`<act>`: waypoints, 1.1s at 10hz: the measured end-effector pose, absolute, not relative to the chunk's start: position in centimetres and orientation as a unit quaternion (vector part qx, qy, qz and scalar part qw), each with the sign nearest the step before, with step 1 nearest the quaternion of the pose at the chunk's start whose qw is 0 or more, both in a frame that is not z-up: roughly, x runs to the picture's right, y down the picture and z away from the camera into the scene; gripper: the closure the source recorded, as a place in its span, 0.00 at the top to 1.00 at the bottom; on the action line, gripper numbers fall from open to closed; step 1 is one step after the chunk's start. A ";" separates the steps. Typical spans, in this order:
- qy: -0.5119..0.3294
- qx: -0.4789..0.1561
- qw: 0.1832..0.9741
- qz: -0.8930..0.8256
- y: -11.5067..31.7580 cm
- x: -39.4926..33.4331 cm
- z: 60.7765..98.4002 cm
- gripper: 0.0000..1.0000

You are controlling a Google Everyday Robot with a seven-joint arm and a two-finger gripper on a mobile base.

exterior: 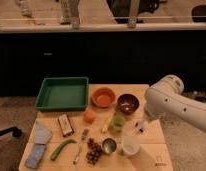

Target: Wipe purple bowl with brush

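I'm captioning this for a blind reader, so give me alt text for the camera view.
A white robot arm reaches in from the right, its gripper well above a wooden table, jaws shut, close to the purple bowl. An orange bowl and a green tray stand beside that bowl, and a metal cup sits nearer the camera.

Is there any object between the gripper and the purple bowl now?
Nothing visible does. The gripper hangs under the white arm, just in front and right of the purple bowl; only bare table lies between them.
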State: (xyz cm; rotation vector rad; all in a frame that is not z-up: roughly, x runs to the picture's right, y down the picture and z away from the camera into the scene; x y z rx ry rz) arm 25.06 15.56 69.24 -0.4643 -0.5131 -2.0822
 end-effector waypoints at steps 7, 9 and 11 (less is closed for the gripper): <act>-0.224 -0.244 0.415 -0.847 20.5 28.6 67.8 0.00; -0.236 -0.264 0.394 -0.848 23.5 29.6 67.2 0.00; -0.247 -0.286 0.373 -0.847 26.3 30.7 66.9 0.00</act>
